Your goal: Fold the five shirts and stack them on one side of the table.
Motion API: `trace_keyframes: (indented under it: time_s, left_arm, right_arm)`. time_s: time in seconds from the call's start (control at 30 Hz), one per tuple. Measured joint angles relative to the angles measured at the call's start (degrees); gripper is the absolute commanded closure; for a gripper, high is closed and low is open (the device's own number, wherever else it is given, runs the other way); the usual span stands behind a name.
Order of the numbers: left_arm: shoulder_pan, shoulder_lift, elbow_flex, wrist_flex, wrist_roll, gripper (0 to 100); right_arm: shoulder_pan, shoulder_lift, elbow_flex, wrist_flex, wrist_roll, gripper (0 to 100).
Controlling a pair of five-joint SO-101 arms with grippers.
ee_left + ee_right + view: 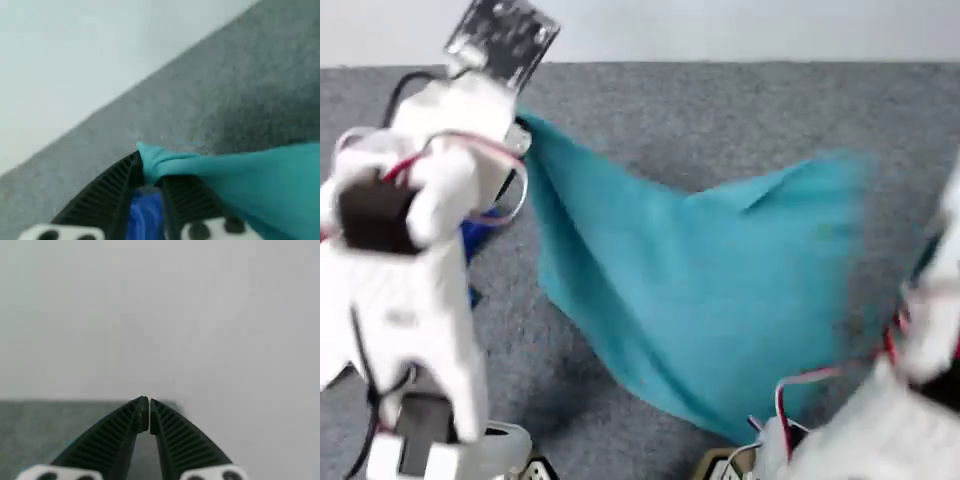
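Teal shirt, right side blurred, right arm blurred and cropped by edge

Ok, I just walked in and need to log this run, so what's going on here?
Two arms are handling a teal shirt above the grey table. The left end effector is shut on one bunched corner and holds it up, so the cloth hangs spread out from there. The right end effector is shut too, but it holds no cloth. The shirt is not folded yet. Something blue lies beneath the left arm.
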Motion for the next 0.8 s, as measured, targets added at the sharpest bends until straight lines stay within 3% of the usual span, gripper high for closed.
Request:
trace_keyframes:
  time_s: [0.3,0.43,0.6,0.8]
  left_arm:
    - [-0.09,24.70,0.00,-11.16,0.00,98]
    - [-0.88,33.85,0.00,-11.96,0.18,98]
    - [-5.45,35.87,0.00,-9.32,3.25,98]
    - [-12.57,35.87,-3.34,1.05,5.71,98]
  right_arm:
    - [-6.68,17.41,1.32,0.44,0.09,98.3]
    - [-14.77,24.79,4.48,5.36,0.09,88.7]
    - [-28.57,39.21,5.71,10.64,0.35,83.1]
    - [-43.25,57.32,1.23,10.99,0.44,83.0]
